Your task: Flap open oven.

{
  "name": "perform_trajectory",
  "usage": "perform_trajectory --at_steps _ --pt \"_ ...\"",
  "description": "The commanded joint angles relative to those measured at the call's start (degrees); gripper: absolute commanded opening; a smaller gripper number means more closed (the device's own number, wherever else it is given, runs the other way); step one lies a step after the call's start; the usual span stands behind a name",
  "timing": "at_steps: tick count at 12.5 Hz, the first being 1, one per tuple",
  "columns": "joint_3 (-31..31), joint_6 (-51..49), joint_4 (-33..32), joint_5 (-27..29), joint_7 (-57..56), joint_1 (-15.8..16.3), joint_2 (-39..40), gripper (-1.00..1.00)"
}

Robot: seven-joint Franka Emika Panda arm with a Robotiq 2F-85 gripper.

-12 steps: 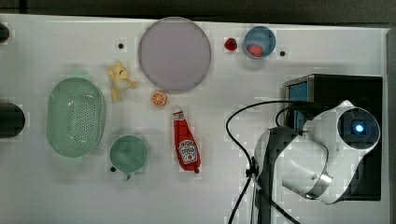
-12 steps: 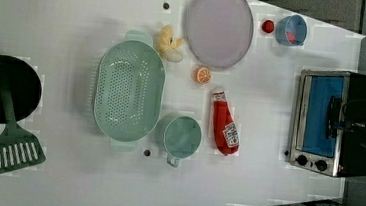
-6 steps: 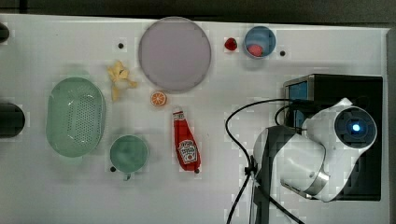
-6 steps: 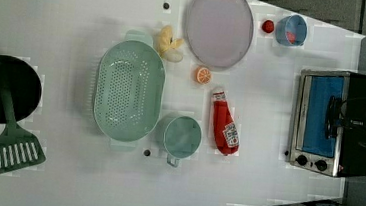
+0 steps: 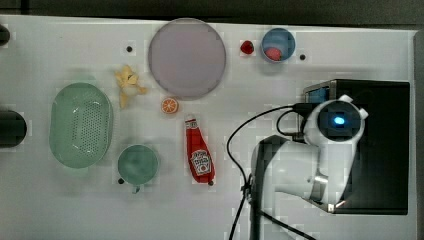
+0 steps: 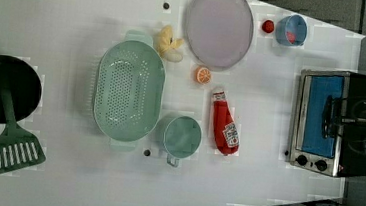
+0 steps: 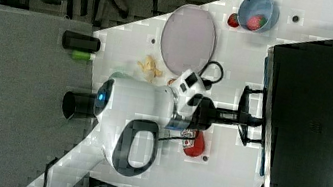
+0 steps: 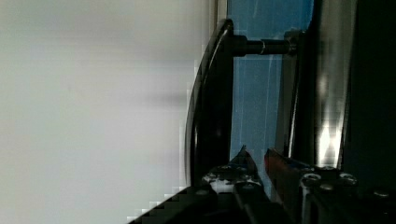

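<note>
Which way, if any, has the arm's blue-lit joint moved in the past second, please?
Yes: the joint shifted toward the top view's left, from over the oven top toward its front edge.

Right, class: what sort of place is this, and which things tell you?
Probably a robot lab's mock kitchen: a white table with an oven, a colander and a ketchup bottle, worked by a robot arm.

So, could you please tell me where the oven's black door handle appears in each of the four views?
Top view: hidden beneath the arm, at the oven.
Left view: door handle, a vertical bar across the blue glass, far right.
Right view: thin dark bar beside the oven's front edge.
Wrist view: curved black bar, centre.
Shared landmark: the oven.
</note>
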Motion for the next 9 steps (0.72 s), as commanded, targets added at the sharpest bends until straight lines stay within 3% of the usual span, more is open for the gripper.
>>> perform_trajectory --at_steps 1,9 --pt "4.54 0.36 -2.57 -5.55 15.52 4.78 1.34 -0.65" --pt "8.28 0.25 -2.24 -21.02 38.57 9.86 9.84 -0.65"
